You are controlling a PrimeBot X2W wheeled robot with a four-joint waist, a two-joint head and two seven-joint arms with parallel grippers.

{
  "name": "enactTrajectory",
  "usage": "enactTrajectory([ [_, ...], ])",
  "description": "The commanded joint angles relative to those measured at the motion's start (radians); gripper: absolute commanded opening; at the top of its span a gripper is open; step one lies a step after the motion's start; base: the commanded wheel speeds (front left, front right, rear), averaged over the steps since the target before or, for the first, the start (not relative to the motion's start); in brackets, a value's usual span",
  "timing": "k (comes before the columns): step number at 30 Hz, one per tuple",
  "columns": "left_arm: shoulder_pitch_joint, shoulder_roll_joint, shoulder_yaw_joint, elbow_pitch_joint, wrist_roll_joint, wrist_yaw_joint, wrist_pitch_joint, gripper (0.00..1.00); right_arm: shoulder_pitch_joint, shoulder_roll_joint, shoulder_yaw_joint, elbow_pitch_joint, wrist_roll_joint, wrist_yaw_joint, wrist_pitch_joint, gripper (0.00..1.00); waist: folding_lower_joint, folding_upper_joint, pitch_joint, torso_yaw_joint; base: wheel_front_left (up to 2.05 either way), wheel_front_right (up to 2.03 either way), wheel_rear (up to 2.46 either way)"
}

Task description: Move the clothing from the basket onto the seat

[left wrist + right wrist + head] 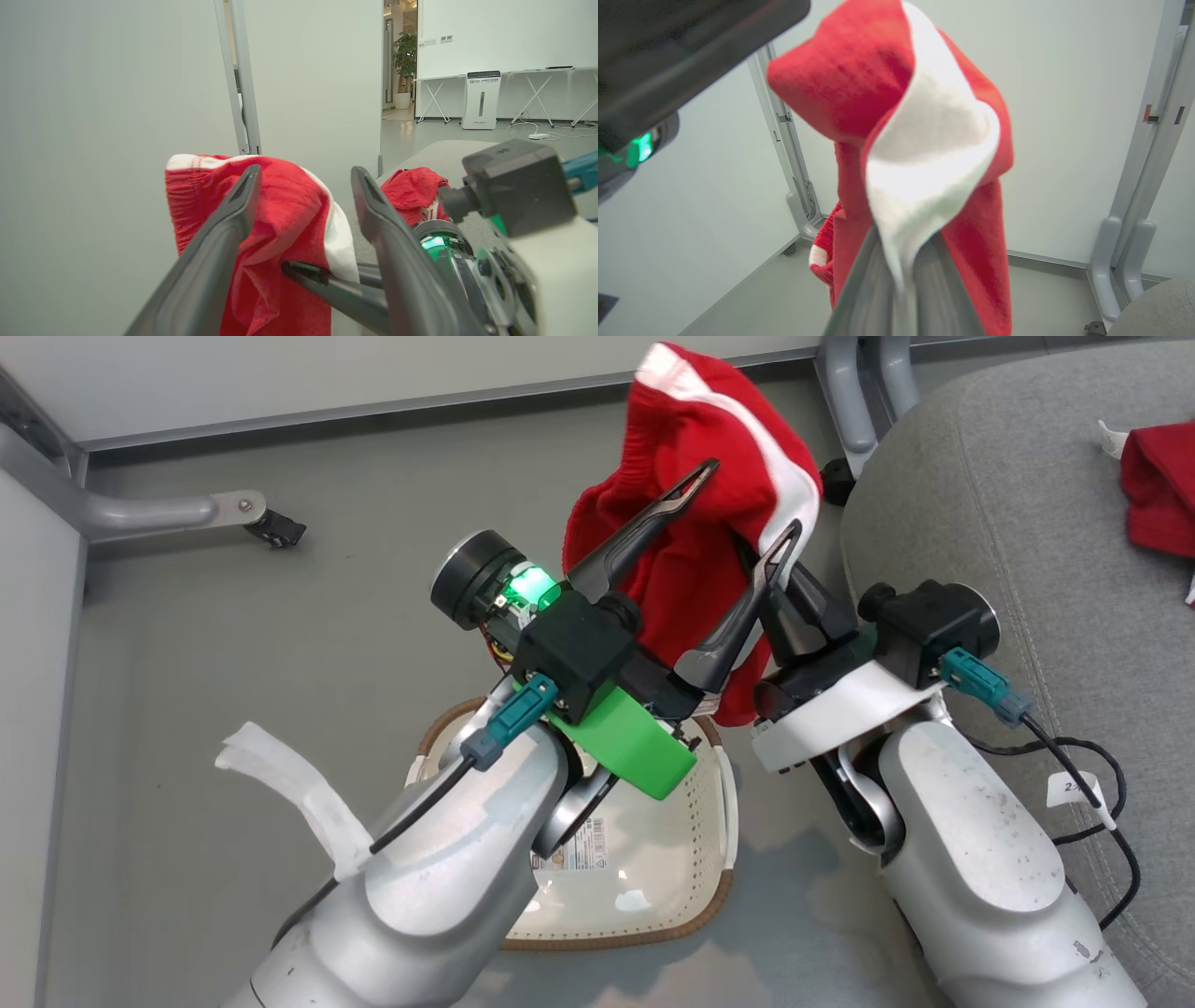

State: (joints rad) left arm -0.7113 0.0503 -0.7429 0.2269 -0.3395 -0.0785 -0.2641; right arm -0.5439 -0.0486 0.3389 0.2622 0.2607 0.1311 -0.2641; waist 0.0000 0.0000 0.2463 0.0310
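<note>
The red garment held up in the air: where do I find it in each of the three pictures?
Head view: garment at top centre, behind the left pincer's spread fingers.
Left wrist view: garment at lower centre, behind and between those fingers.
Right wrist view: garment in the middle, pinched by the right pincer at the bottom.
Shared landmark: the grey seat, right of the garment in all three.
</note>
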Motion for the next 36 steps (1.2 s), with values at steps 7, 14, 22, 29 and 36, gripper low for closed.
enactTrajectory([
  [7,-0.002,0.000,0.003,0.010,0.014,0.005,0.000,1.00,-0.004,-0.003,-0.052,-0.008,-0.015,-0.001,0.000,0.00,0.0000,0.0000,0.011,-0.005,0.00,0.00,0.00],
  [14,-0.003,0.000,0.007,0.027,0.034,0.000,0.000,1.00,0.009,-0.003,-0.101,-0.013,-0.022,-0.001,0.000,0.00,0.0000,0.0000,0.025,-0.042,0.00,0.00,0.00],
  [22,-0.007,0.001,0.005,0.052,0.064,-0.016,0.000,1.00,0.050,-0.003,-0.168,-0.043,-0.028,-0.001,0.000,0.00,0.0000,0.0000,0.044,-0.117,0.00,0.00,0.00],
  [29,-0.009,0.002,-0.002,0.068,0.075,-0.026,0.000,1.00,0.097,-0.003,-0.229,-0.074,-0.034,-0.001,0.000,0.00,0.0000,0.0000,0.063,-0.183,0.00,0.00,0.00],
  [36,-0.012,0.006,-0.011,0.082,0.078,-0.034,0.000,1.00,0.140,-0.003,-0.291,-0.108,-0.019,-0.001,0.000,0.00,0.0000,0.0000,0.078,-0.246,0.00,0.00,0.00],
])
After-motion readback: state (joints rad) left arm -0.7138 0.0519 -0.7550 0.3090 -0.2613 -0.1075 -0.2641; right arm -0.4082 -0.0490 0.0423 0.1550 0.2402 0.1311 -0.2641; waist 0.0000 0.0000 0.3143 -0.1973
